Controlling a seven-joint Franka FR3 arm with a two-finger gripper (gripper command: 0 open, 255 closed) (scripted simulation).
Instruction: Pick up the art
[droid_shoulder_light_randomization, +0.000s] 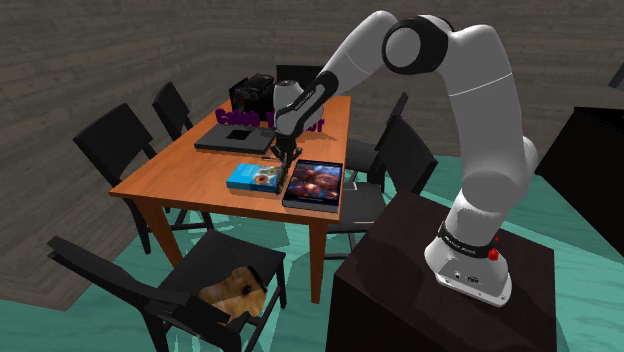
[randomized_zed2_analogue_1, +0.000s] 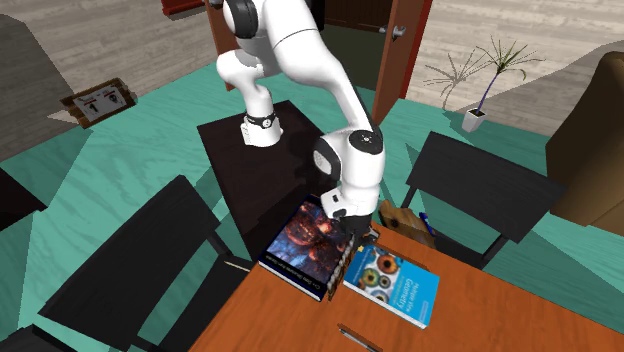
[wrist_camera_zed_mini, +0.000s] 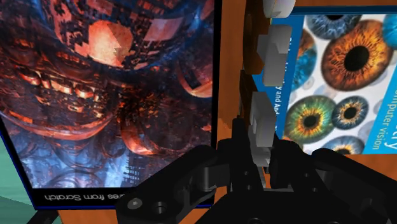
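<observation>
Down low, pincer (randomized_zed2_analogue_1: 352, 236) between art book (randomized_zed2_analogue_1: 305, 244) and blue eye book (randomized_zed2_analogue_1: 394, 284); apart or together, cannot tell.

Blue eye-patterned book (randomized_zed2_analogue_1: 392, 284) on orange table (droid_shoulder_light_randomization: 170, 175) (black chairs (droid_shoulder_light_randomization: 112, 150) around); potted plant (randomized_zed2_analogue_1: 480, 90) beyond.

Orange-brown wood table (droid_shoulder_light_randomization: 180, 165) w/ several things flat on top. Art book (droid_shoulder_light_randomization: 314, 184), dark cover w/ red-blue swirls, lies at the corner nearest the stand. A blue book (droid_shoulder_light_randomization: 254, 178) w/ eye pics sits just beside it by the same edge, a thin strip of bare tabletop btwn them. A dark grey, flat, laptop-like slab (droid_shoulder_light_randomization: 236, 138) lies nr the table's middle, and a black boxy item (droid_shoulder_light_randomization: 252, 95) stands at the far edge beyond it.
</observation>
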